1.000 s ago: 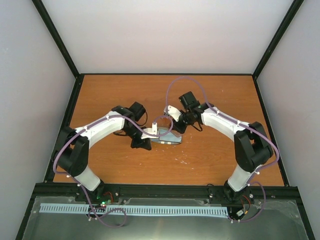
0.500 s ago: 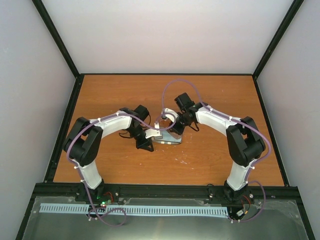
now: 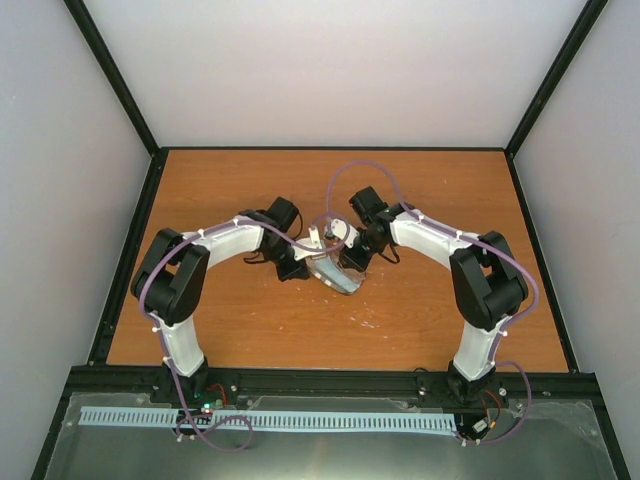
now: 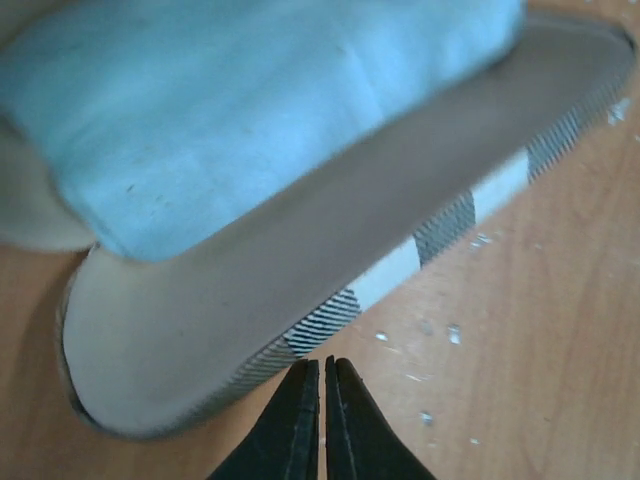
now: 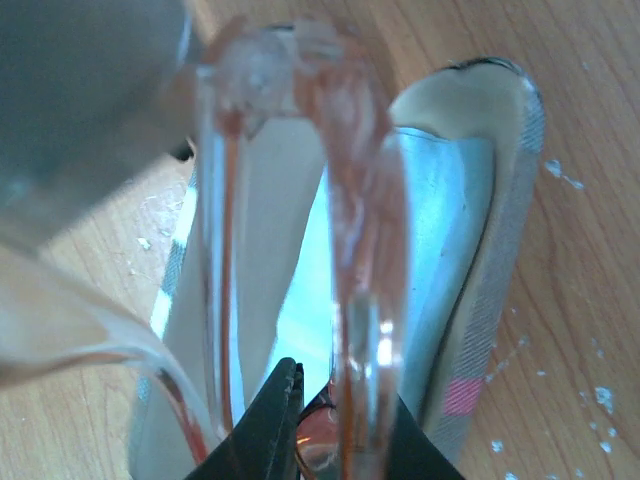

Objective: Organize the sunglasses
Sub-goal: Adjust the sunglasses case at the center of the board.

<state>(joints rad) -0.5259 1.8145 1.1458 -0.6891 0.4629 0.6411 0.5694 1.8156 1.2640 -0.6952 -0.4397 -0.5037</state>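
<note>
The right claw (image 5: 340, 396) is clamped on the sunglasses (image 5: 365, 250): one dark finger shows at the left of the thin orange-brown frame, while the other is mostly hidden behind it. The frame runs up from the grip as a narrow translucent loop. It is so close to the wrist camera that it blurs, so I can't tell exactly which part of the glasses is pinched. The glasses hang right over the case (image 5: 505, 250), an oblong one lying open on the table, grey-brown outside with fine dark stripes and pale bands. Inside it a light-blue cloth (image 4: 260, 110) fills most of the hollow, rumpled and bulging above the rim, with the plain grey lining showing around it. On the case's outer wall, seen from the right wrist, sits a small pink patch (image 5: 460, 396), too soft in focus to read. The left claw (image 4: 321, 375) has its two black fingers pressed flat together with nothing between them, and the tips sit just beside the striped side of the case, low over the wood. The table (image 3: 430, 310) is orange-brown wood grain, dotted with small white flecks (image 4: 452, 332) near the case. From above, both white arms bend inward to meet at the middle of the table, purple cables (image 3: 350, 168) looping over them. Pale walls (image 3: 330, 70) close off the space, edged with black frame bars (image 3: 110, 70).
</note>
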